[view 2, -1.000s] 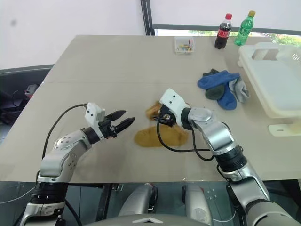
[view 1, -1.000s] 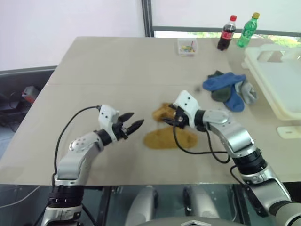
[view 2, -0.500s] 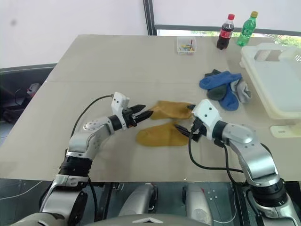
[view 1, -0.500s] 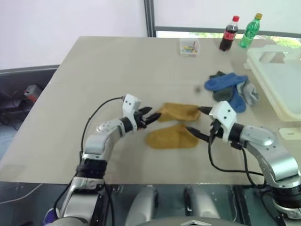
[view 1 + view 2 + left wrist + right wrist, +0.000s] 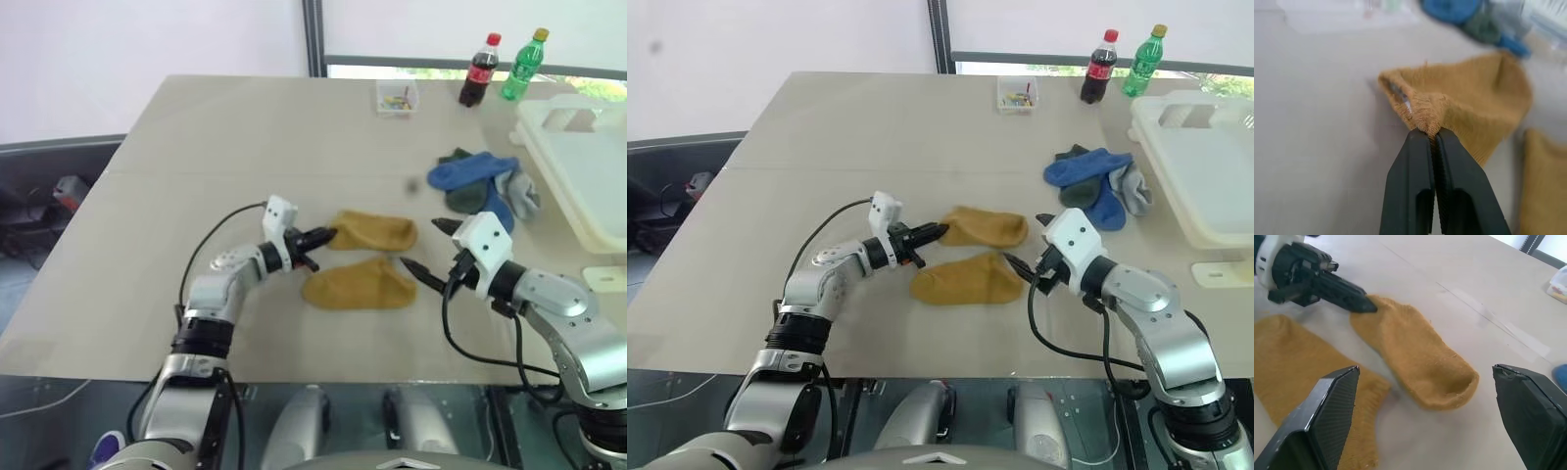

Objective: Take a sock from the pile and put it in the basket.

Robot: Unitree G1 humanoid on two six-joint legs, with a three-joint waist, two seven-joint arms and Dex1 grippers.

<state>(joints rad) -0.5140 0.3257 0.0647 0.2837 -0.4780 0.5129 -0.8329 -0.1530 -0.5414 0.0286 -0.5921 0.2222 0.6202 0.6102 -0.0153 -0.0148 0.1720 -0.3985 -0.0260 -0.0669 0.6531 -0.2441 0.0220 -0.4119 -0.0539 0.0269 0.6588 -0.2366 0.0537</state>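
Note:
Two mustard socks lie apart from the pile (image 5: pixel 480 186) of blue, dark green and grey socks. My left gripper (image 5: pixel 328 235) is shut on the cuff of the far mustard sock (image 5: pixel 377 231). In the left wrist view its fingers (image 5: pixel 1415 161) pinch the bunched cuff edge (image 5: pixel 1427 115). The near mustard sock (image 5: pixel 358 284) lies flat on the table. My right gripper (image 5: pixel 423 247) stands open just right of both mustard socks, touching neither. The cream-white basket (image 5: pixel 1178 191) sits at the table's right side, beyond the pile.
A cola bottle (image 5: pixel 476 70), a green bottle (image 5: pixel 520 65) and a small clear box (image 5: pixel 397 96) stand at the table's far edge. A small white piece (image 5: pixel 602 277) lies near the basket. Bare tabletop (image 5: pixel 196 166) stretches to the left.
My left gripper reached right to the far mustard sock and shut on its cuff. My right gripper let go of that sock, opened wide and drew back to the right. The sock now lies spread out.

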